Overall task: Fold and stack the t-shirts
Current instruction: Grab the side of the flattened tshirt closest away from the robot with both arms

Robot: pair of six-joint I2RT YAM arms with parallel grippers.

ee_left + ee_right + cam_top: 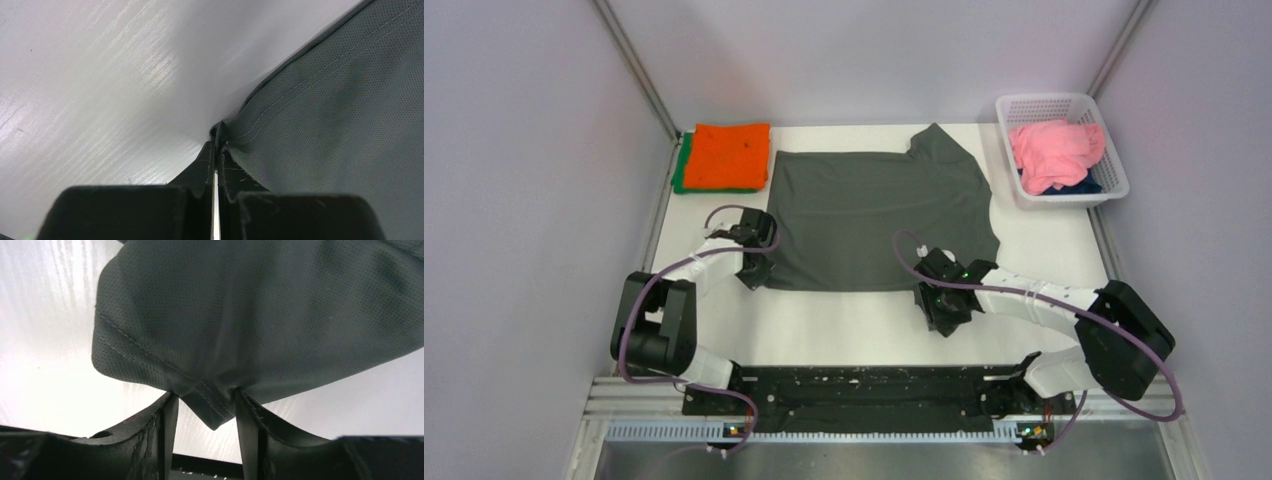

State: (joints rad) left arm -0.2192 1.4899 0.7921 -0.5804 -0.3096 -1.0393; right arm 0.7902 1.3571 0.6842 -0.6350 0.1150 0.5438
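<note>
**Both grippers at the near side of the grey shirt**

The dark grey shirt (pixel 874 215) lies spread flat in the middle of the table (pixel 844 325), with its collar toward the right and its bottom hem toward the left.

The left gripper (pixel 216 147) sits at the near left corner of the shirt. Its jaws are clamped together, with only a thin slit between them, and they pinch a small bunch of the stitched hem. The cloth puckers where it enters the fingertips.

The right gripper (pixel 205 407) is at the near sleeve. Its jaws stand partly apart. A folded point of the sleeve hangs down between the two fingers (pixel 167 415), and the cloth touches their inner edges. White table shows in the gap below the point, so the cloth is not squeezed flat.

At the far left of the table, a folded orange shirt (pixel 727 155) lies on a folded green shirt (pixel 682 165). At the far right stands a white basket (pixel 1049 103) holding a crumpled pink shirt (pixel 1054 150) over a navy shirt (pixel 1079 185).
</note>
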